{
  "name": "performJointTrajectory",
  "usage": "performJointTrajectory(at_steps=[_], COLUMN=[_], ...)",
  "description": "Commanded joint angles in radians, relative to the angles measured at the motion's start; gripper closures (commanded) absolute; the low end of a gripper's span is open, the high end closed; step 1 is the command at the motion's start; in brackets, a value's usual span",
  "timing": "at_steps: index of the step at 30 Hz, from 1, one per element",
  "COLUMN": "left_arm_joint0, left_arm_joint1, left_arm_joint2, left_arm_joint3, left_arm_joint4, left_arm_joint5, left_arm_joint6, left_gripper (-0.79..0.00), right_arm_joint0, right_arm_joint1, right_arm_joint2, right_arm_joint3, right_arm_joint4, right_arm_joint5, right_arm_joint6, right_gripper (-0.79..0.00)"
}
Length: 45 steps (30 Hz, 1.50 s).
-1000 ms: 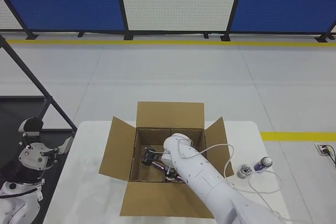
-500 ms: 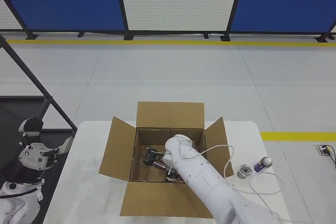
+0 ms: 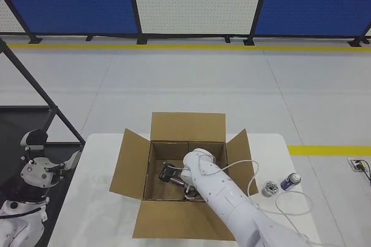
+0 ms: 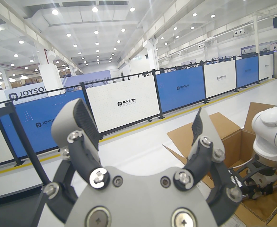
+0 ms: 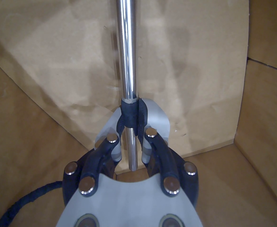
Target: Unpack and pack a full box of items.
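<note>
While the right gripper sits deep inside the cardboard box, its fingers are pinched tight on a shiny metal rod that runs on past the tips over the brown box floor. Beyond the left edge of the table, the left gripper hangs with fingers spread wide, holding nothing. A small blue can and a silver round piece stand just beside each other on the table, right of the box.
</note>
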<state>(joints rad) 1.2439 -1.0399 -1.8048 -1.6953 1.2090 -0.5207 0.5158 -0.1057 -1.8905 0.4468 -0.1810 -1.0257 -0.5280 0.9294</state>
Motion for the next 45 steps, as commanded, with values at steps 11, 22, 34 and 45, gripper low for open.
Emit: performJointTrajectory(at_steps=[11, 22, 34, 45], left_arm_joint0=[0.0, 0.0, 0.0, 0.0], left_arm_joint1=[0.0, 0.0, 0.0, 0.0], left_arm_joint2=[0.0, 0.0, 0.0, 0.0], left_arm_joint3=[0.0, 0.0, 0.0, 0.0], left_arm_joint4=[0.0, 0.0, 0.0, 0.0], left_arm_joint5=[0.0, 0.0, 0.0, 0.0], left_arm_joint6=[0.0, 0.0, 0.0, 0.0], left_gripper=[-0.785, -0.785, -0.785, -0.785], right_arm_joint0=[0.019, 0.034, 0.025, -0.002], right_arm_joint1=[0.007, 0.037, 0.085, 0.14], right_arm_joint2=[0.014, 0.032, 0.038, 0.049], right_arm_joint3=[0.016, 0.038, 0.029, -0.023], right_arm_joint4=[-0.002, -0.002, -0.04, -0.075], right_arm_joint5=[-0.017, -0.048, -0.086, -0.089], right_arm_joint6=[-0.031, -0.133, -0.306, -0.433], right_gripper=[0.0, 0.0, 0.0, 0.0])
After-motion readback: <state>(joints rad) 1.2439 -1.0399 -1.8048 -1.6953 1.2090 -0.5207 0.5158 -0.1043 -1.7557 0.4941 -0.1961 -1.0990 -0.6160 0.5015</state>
